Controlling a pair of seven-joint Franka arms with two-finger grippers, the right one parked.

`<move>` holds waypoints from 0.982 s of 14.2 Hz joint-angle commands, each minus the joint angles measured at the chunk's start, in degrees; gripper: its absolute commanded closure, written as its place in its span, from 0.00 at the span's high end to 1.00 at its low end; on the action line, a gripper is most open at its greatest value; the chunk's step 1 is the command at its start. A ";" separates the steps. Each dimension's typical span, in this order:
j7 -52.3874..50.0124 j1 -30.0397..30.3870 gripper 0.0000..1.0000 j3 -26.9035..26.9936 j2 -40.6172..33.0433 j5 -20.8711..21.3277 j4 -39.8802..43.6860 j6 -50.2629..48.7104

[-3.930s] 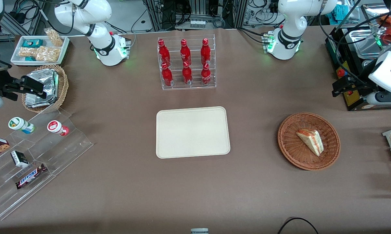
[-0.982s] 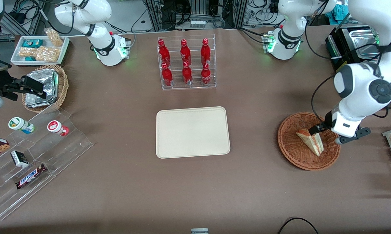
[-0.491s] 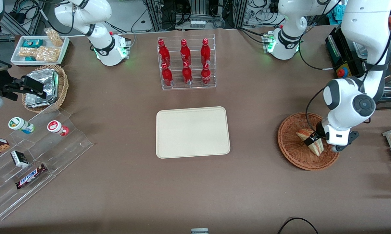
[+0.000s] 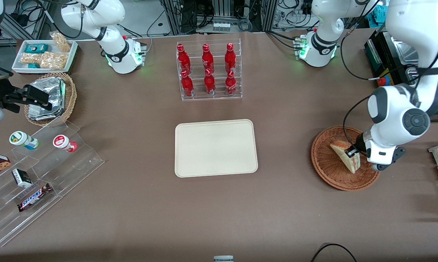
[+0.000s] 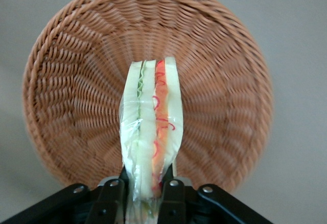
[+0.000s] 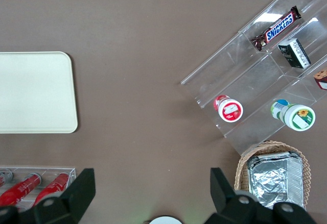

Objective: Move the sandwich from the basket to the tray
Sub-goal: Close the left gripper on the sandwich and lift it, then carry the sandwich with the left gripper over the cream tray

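Gripper (image 5: 144,191) clenched on sandwich (image 5: 150,127) at one end, wedge standing on edge over basket (image 4: 328,171), long axis pointing away from fingers (filling edge faces wrist camera). Tray (image 4: 215,148) mid-surface, well apart, toward parked arm's end.

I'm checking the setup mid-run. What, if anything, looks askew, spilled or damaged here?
Nothing stands out. The sandwich stands on edge only because the pincer is shut on it over the basket; its wrap looks intact. The tray lies flat, and the bottles stand upright in their rack.
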 commanded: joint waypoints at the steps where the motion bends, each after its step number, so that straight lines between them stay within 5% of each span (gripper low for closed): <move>1: 8.41 -3.34 0.05 -2.29 -0.79 0.58 5.76 -7.37; 4: 8.82 -9.31 0.07 -3.96 0.96 -0.21 7.79 -6.68; 14: -19.74 -35.42 0.07 -3.97 21.70 0.58 29.94 -0.89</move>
